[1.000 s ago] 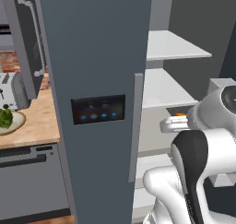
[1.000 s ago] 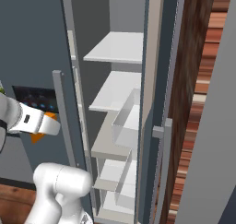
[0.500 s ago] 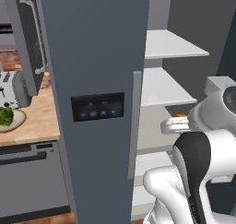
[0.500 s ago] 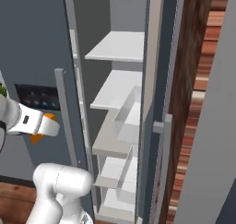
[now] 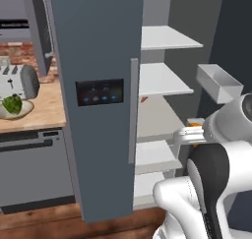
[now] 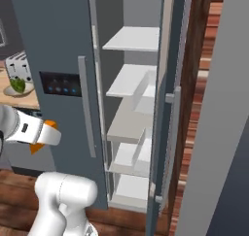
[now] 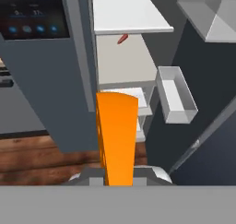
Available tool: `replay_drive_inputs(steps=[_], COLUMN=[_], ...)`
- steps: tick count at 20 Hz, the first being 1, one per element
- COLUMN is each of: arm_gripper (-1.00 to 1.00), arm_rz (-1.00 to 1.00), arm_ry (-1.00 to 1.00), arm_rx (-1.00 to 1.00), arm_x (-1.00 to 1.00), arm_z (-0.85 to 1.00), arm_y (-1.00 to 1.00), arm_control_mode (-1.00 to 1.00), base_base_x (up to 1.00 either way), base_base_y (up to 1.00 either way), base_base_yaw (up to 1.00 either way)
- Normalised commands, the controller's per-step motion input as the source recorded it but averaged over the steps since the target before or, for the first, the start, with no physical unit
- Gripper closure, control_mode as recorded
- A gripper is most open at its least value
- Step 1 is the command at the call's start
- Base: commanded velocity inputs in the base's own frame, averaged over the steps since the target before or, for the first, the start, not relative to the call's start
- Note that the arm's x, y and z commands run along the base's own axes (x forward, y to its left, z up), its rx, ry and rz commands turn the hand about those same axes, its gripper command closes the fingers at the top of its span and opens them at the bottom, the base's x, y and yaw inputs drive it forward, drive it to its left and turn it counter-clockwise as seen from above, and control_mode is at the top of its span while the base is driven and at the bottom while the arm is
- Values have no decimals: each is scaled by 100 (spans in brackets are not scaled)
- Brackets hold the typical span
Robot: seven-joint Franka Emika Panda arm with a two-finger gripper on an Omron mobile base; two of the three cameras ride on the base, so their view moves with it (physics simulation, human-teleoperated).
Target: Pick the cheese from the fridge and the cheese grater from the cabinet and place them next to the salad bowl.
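Your gripper (image 7: 117,174) is clenched on the cheese (image 7: 117,138), an orange wedge standing up between the fingers in the hand view. It hangs in front of the open fridge (image 5: 101,46), out from its white shelves (image 5: 165,80), with the fridge's right door swung wide and its door bins (image 7: 176,95) showing. A small red item (image 7: 122,38) lies on a middle shelf. Far to your left, the salad bowl (image 5: 13,108) sits on the wooden counter (image 5: 47,105) just beside the toaster (image 5: 17,81).
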Motion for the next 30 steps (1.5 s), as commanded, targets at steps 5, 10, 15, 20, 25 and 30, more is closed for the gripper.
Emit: replay_drive_inputs(steps=[5,10,15,20,25,30], arm_gripper=[100,100,100,100,100,100], arm_rz=[0,0,0,0,0,0], arm_ry=[0,0,0,0,0,0], arm_rx=[0,0,0,0,0,0], arm_x=[0,0,0,0,0,0], arm_z=[0,0,0,0,0,0], arm_y=[0,0,0,0,0,0], arm_control_mode=[100,100,100,100,100,100], base_base_x=[-53,-21,2,25,49,90], base_base_y=[52,78,94,100,100,62], base_base_yaw=[11,19,9,0,-19,-28])
